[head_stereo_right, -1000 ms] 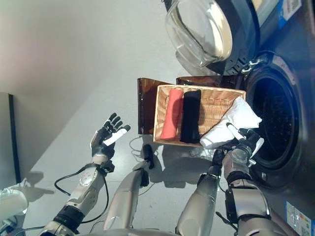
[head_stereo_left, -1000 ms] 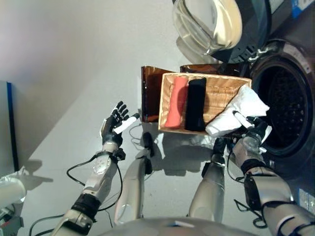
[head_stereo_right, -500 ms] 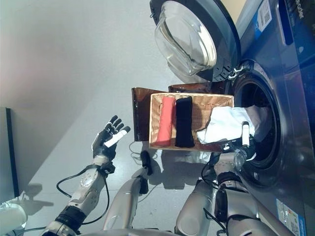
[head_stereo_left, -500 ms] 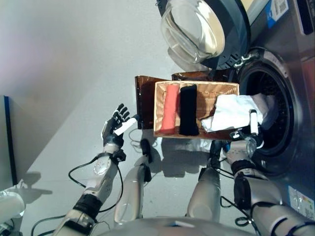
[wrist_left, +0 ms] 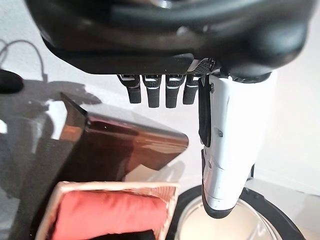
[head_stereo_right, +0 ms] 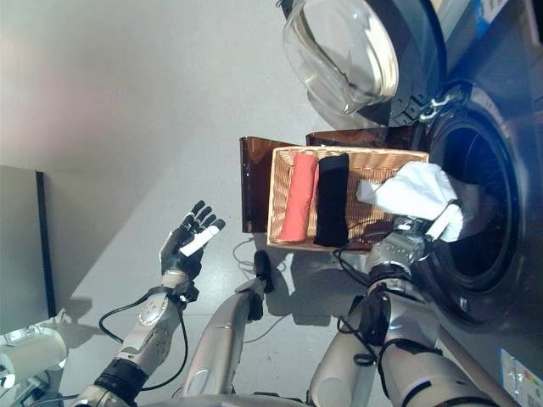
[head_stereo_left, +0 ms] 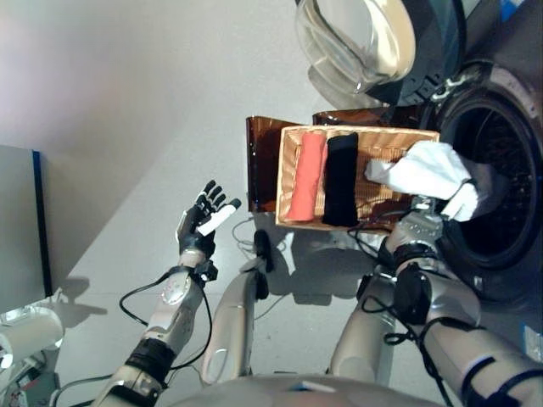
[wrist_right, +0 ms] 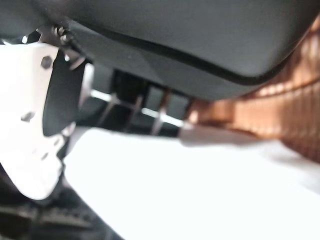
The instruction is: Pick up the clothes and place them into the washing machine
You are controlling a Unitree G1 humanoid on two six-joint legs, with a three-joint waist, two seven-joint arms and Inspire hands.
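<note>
The wicker basket [head_stereo_left: 390, 140] rests on the dark brown box [head_stereo_left: 261, 161] beside the washing machine. A rolled red cloth [head_stereo_left: 305, 174] and a rolled black cloth [head_stereo_left: 341, 178] lie in it side by side. My right hand [head_stereo_left: 424, 219] is shut on a white cloth [head_stereo_left: 428, 170], held over the basket's right end at the rim of the drum opening [head_stereo_left: 501, 195]. The white cloth also shows in the right wrist view [wrist_right: 200, 185]. My left hand [head_stereo_left: 204, 216] is open and empty, raised over the floor left of the box.
The machine's round glass door [head_stereo_left: 365, 38] stands open above the basket. A grey panel with a blue edge [head_stereo_left: 21, 220] stands at the far left. A white object [head_stereo_left: 25, 335] lies at the lower left.
My right hand has moved the white cloth a little, still at the basket's right end by the drum's rim. The camera has shifted. The left hand holds its place.
</note>
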